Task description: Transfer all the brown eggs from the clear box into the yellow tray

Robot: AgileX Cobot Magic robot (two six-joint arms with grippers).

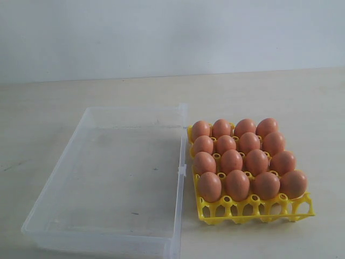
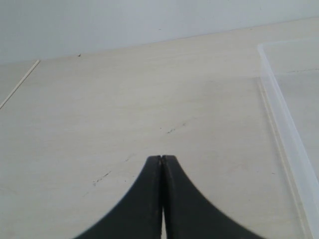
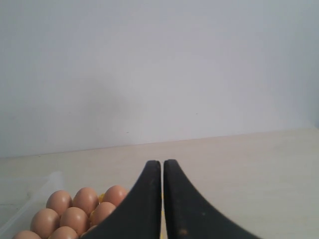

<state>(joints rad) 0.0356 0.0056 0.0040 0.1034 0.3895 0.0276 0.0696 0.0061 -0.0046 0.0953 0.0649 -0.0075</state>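
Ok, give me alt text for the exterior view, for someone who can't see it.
Sixteen brown eggs fill a yellow tray, four rows of four, on a pale table. An empty clear box, larger than the tray, stands just left of it.

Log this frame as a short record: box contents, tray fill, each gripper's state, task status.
clear box: no eggs inside, sits beside the tray
yellow tray: every cup filled, four rows of four
brown eggs: sixteen, all in the tray
left gripper: shut, holding nothing
right gripper: shut, holding nothing
arms in exterior view: neither shows
task status: looks complete
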